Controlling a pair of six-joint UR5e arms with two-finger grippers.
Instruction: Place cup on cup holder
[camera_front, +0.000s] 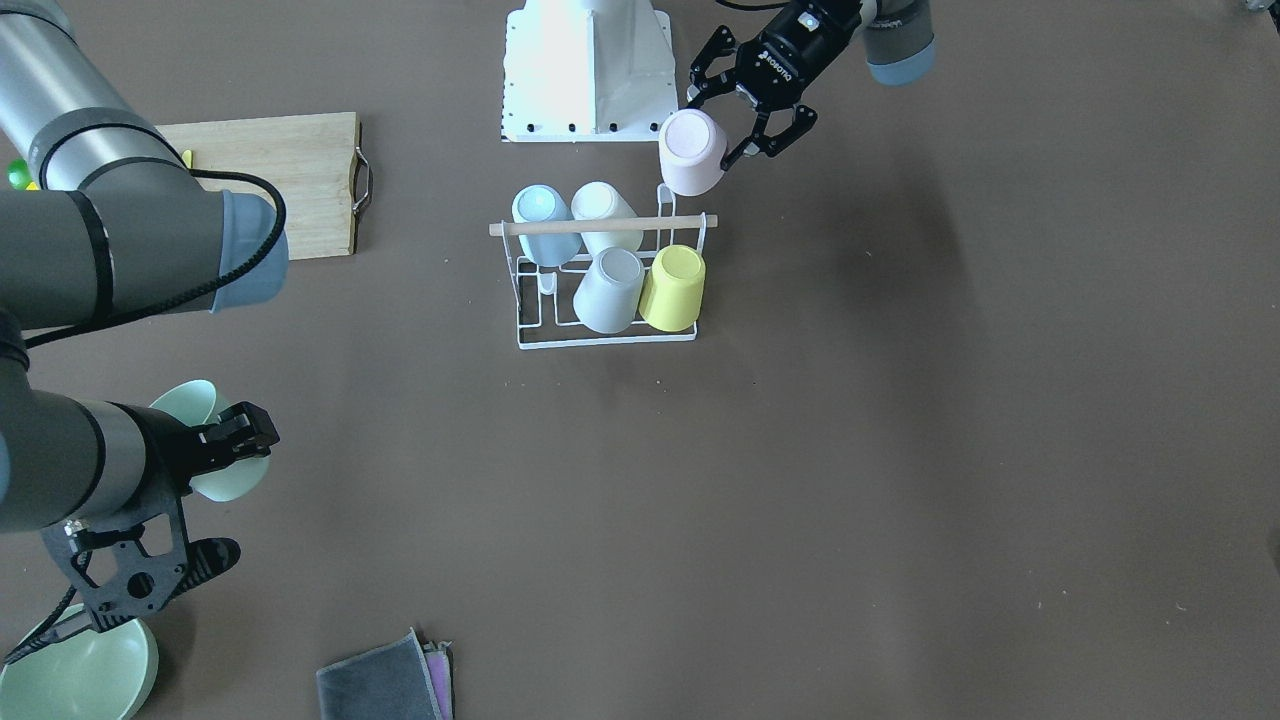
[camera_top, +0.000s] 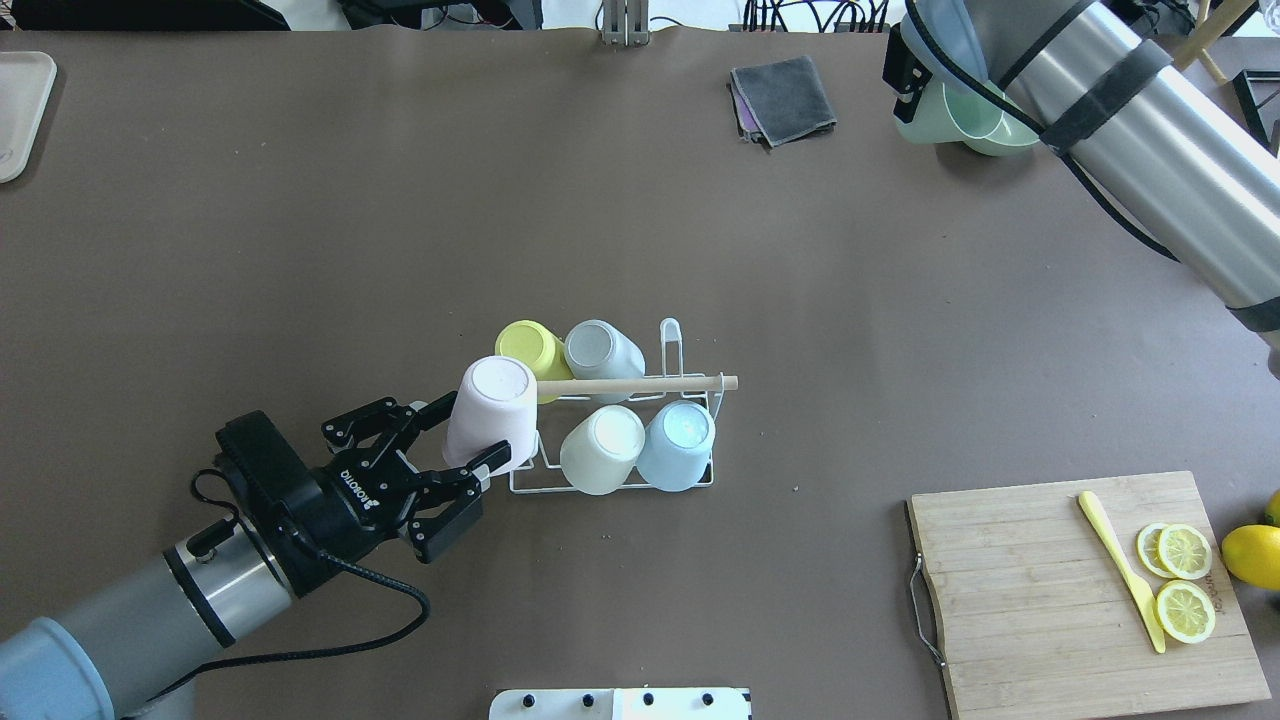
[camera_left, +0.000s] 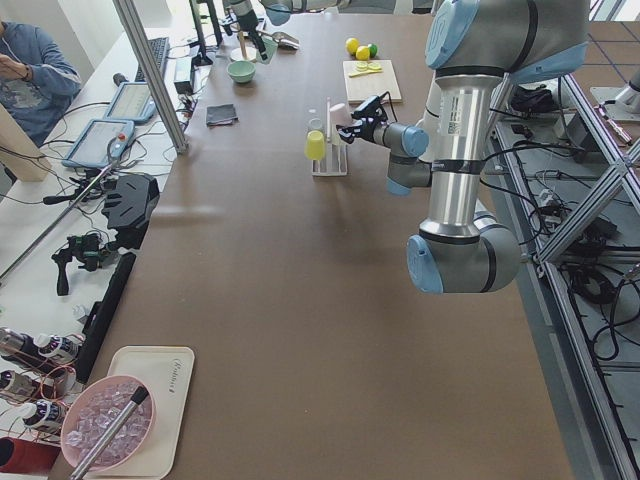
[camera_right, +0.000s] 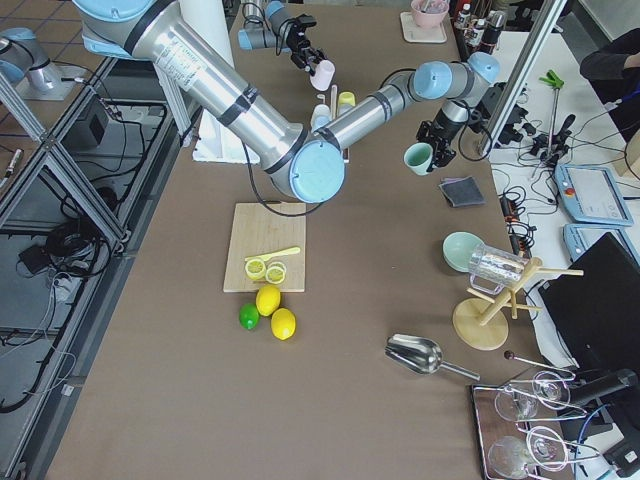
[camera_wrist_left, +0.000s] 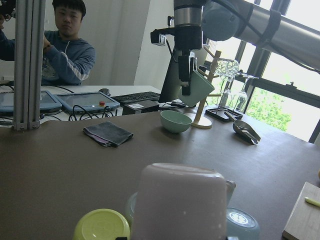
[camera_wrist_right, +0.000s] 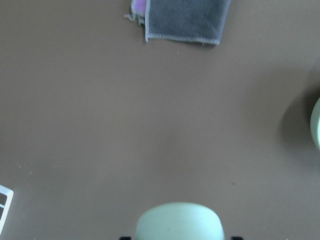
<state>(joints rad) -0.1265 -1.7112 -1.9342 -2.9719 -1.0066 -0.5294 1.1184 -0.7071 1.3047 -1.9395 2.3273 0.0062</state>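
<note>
Pink cup (camera_top: 495, 400) hangs inverted in outstretched left hand (camera_top: 470, 432) beside cup holder (camera_top: 640, 384).

Field notes for you:

- One bare prong (camera_top: 671, 322) is at the cup holder's (camera_top: 610, 489) far corner on the robot's right, just beside the grey cup (camera_top: 600, 348). It is open from above and from the far side.
- The dowel bar (camera_top: 650, 383) runs lengthwise over the rack.
- The yellow cup (camera_top: 530, 346), cream cup (camera_top: 602, 448) and blue cup (camera_top: 678, 442) fill other spots.
- The near-left corner is blocked by the left gripper (camera_top: 462, 438) clasping the pink cup (camera_top: 492, 412).
- Bare table rings the rack.
- The cutting board (camera_top: 1020, 580) lies well off, near right.
- The right gripper (camera_front: 238, 445), carrying the green cup (camera_front: 240, 478), hangs far right.
</note>
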